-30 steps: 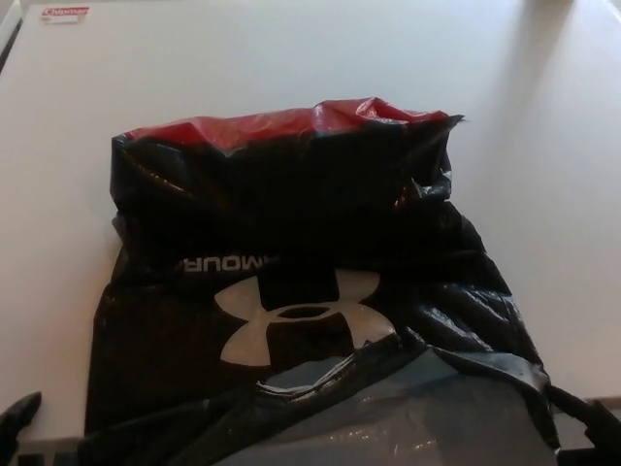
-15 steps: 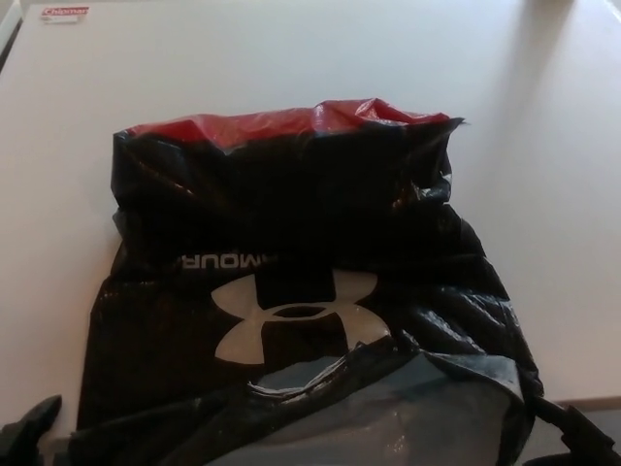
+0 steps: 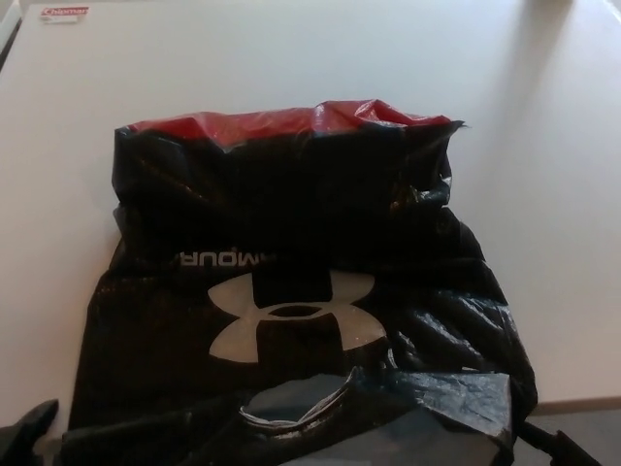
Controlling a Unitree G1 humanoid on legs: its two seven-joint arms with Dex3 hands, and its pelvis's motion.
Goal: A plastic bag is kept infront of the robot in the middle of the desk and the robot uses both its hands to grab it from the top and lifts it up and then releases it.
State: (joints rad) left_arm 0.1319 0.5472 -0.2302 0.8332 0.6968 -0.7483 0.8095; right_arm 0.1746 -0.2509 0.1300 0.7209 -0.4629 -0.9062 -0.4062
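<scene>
Head view. The desk (image 3: pixel 291 58), a pale, plain surface, fills nearly the whole frame; its near edge shows at the lower right, with a grey strip of floor (image 3: pixel 582 427) beyond it in the corner.

The bag (image 3: pixel 291 243), black glossy plastic, lies on the desk at the centre of the frame and takes up most of the lower half, running off the bottom edge. Its far end, toward the upper middle, is bunched into a raised fold where a red lining (image 3: pixel 291 121) shows as a band along the top, from upper left to upper right of the bag. Below that band the plastic is creased and dark. A white logo (image 3: pixel 291 316) sits at the lower centre, with white lettering (image 3: pixel 218 259) just above it to the left; both read upside down from this view. At the bottom centre the mouth (image 3: pixel 301 408) of the bag gapes slightly, its rim curled, with greyish, lighter plastic showing around it and to its right.

The left hand (image 3: pixel 27 427) appears only as a dark tip in the lower left corner, just beside the bag's edge; whether its fingers are spread or closed cannot be told. The right hand (image 3: pixel 563 449) likewise shows as a dark sliver in the lower right corner, next to the bag's corner, and its state cannot be told either.

A small label (image 3: pixel 65 14) with a red stripe lies on the desk at the upper left corner, well apart from the bag.
</scene>
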